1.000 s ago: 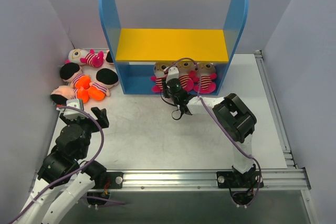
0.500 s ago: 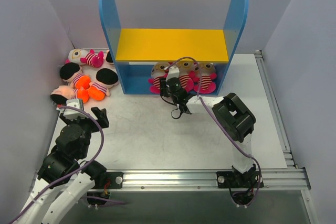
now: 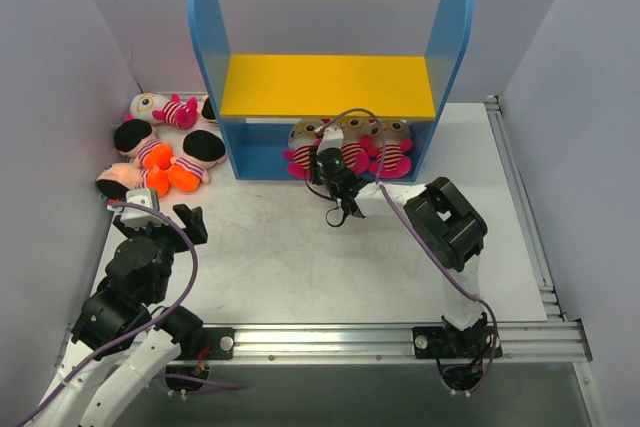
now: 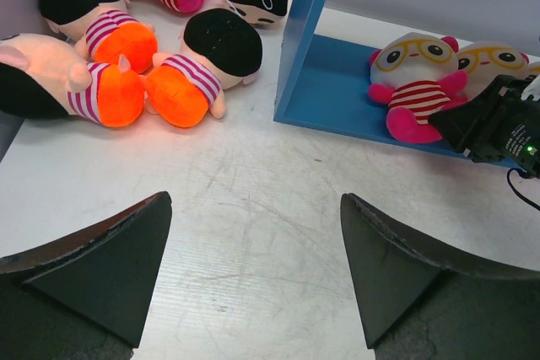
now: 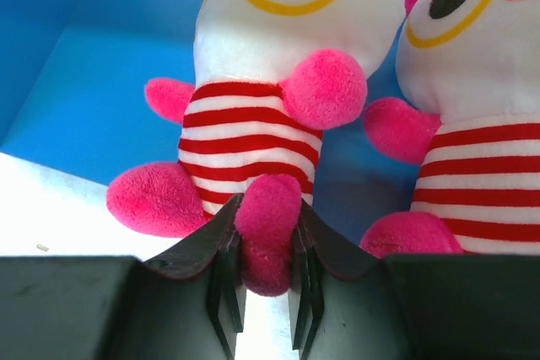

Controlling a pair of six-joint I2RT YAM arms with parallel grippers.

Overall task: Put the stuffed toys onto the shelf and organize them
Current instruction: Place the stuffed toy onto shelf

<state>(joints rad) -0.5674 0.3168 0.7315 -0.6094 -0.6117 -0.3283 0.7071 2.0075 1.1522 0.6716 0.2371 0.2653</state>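
1. Bright, even overhead light; colours are vivid in every view.
2. A soft shadow under the shelf board darkens its lower level.
3. The surface shows a faint sheen; the left end effector is dark and slightly soft.
4. The close toy is sharp, its white head nearly washed out.

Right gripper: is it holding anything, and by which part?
The right gripper pinches a striped toy on the shelf by one pink foot. The left gripper holds nothing.
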